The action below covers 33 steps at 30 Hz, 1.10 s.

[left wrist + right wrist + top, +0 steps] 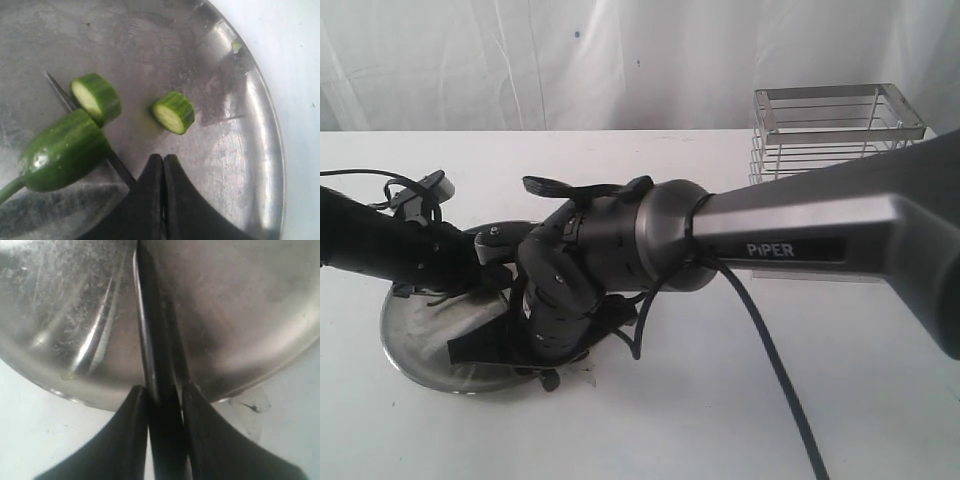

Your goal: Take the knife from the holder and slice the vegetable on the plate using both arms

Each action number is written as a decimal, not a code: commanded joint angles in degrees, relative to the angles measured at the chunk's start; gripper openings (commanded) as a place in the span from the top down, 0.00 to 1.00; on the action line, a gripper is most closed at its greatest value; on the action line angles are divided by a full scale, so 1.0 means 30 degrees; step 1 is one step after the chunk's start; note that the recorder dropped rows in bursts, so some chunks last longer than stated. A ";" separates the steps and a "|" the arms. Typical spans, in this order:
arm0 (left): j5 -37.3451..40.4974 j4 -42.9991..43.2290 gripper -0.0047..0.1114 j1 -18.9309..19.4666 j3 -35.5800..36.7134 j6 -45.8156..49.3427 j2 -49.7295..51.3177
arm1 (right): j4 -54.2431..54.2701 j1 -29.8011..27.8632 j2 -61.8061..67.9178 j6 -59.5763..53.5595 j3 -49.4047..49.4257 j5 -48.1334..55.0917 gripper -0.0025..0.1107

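The dark green vegetable (60,150) lies on the steel plate (225,150), its thin stem running off the view's edge. Two cut green discs rest on the plate: one (97,97) leans against the cut end, the other (174,112) lies apart. The black knife (60,92) has its blade at the cut, between vegetable and near disc. My right gripper (164,390) is shut on the knife (152,335), which reaches out over the plate (240,315). My left gripper (163,160) is shut with nothing in it, just beside the blade and close to the vegetable.
The silver wire holder (835,130) stands at the back right of the white table. The grey PiPER-lettered right arm (790,240) reaches across to the plate (420,335), with a black cable hanging below it. The black left arm (380,245) comes in from the left. A green scrap (236,46) sits on the plate's rim.
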 commanded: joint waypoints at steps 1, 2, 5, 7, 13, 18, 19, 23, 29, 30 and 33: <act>0.0045 0.2221 0.96 0.0013 0.1262 0.0065 0.0881 | -0.1300 -0.0900 -0.1017 0.0525 -0.0385 0.0745 0.98; 0.0182 0.2221 0.96 0.0013 0.1262 0.0065 0.0881 | -0.1433 -0.0955 -0.1113 0.0525 -0.0385 0.0811 0.98; 0.0834 0.2265 0.96 0.0013 0.1262 0.0065 0.0881 | -0.1562 -0.1089 -0.1157 0.0525 -0.0385 0.1058 0.98; 0.1108 0.2311 0.96 0.0013 0.1262 0.0065 0.0881 | -0.1642 -0.1125 -0.1157 0.0525 -0.0385 0.1261 0.98; 0.2029 0.2998 0.96 0.0013 0.1262 -0.0032 0.0881 | -0.1642 -0.1125 -0.1203 0.0498 -0.0385 0.1798 0.98; 0.1989 0.3093 0.96 0.0013 0.1262 -0.0075 0.0881 | -0.1642 -0.1125 -0.1333 0.0498 -0.0385 0.1165 0.98; 0.1761 0.3093 0.96 0.0013 0.1262 -0.0075 0.0881 | -0.1598 -0.1125 -0.1333 0.0498 -0.0385 0.0791 0.98; 0.0732 0.3093 0.96 0.0013 0.1262 -0.0075 0.0881 | -0.1404 -0.1125 -0.1333 0.0498 -0.0385 -0.0439 0.98; 0.0285 0.2953 0.96 0.0013 0.1262 -0.0075 0.0881 | -0.1281 -0.1125 -0.0994 0.0583 -0.0385 -0.1535 0.98; 0.0285 0.2953 0.96 0.0013 0.1262 -0.0075 0.0881 | -0.1281 -0.1125 -0.0906 0.0583 -0.0385 -0.1746 0.98; 0.0291 0.3045 0.96 0.0013 0.1262 -0.0075 0.0881 | -0.1248 -0.1125 -0.0734 0.0623 -0.0385 -0.2236 0.98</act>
